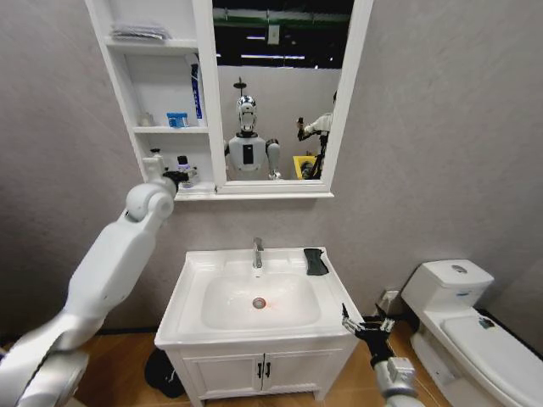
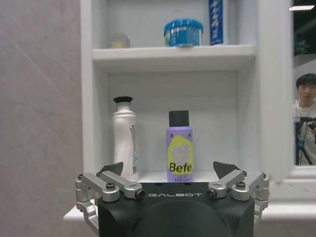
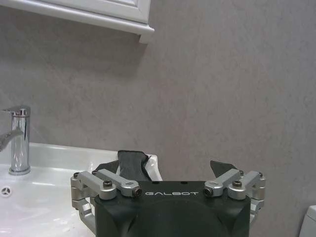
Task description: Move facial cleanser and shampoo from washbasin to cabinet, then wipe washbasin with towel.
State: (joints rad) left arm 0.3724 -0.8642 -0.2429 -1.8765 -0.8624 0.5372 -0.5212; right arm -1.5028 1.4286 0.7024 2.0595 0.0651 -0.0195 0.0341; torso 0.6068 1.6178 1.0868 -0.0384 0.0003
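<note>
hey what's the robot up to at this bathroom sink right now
Both bottles stand on the cabinet's bottom shelf: the white bottle and the lilac bottle. The left gripper hangs open before them, holding nothing. The right gripper, open, sits low beside the washbasin, facing the dark towel on its rim.

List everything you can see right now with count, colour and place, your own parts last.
Bottles: 2, one white, one lilac with black cap, bottom cabinet shelf.
Tub: 1, blue, middle shelf.
Tube: 1, blue, middle shelf, upright.
Towel: 1, dark, washbasin right rear corner.
Tap: 1, chrome, basin rear.
Vanity: 1, white, under basin.
Toilet: 1, white, right.
Mirror: 1, beside shelves.
Left gripper: jaws open, before the bottom shelf.
Right gripper: jaws open, low by the basin's right front corner.
</note>
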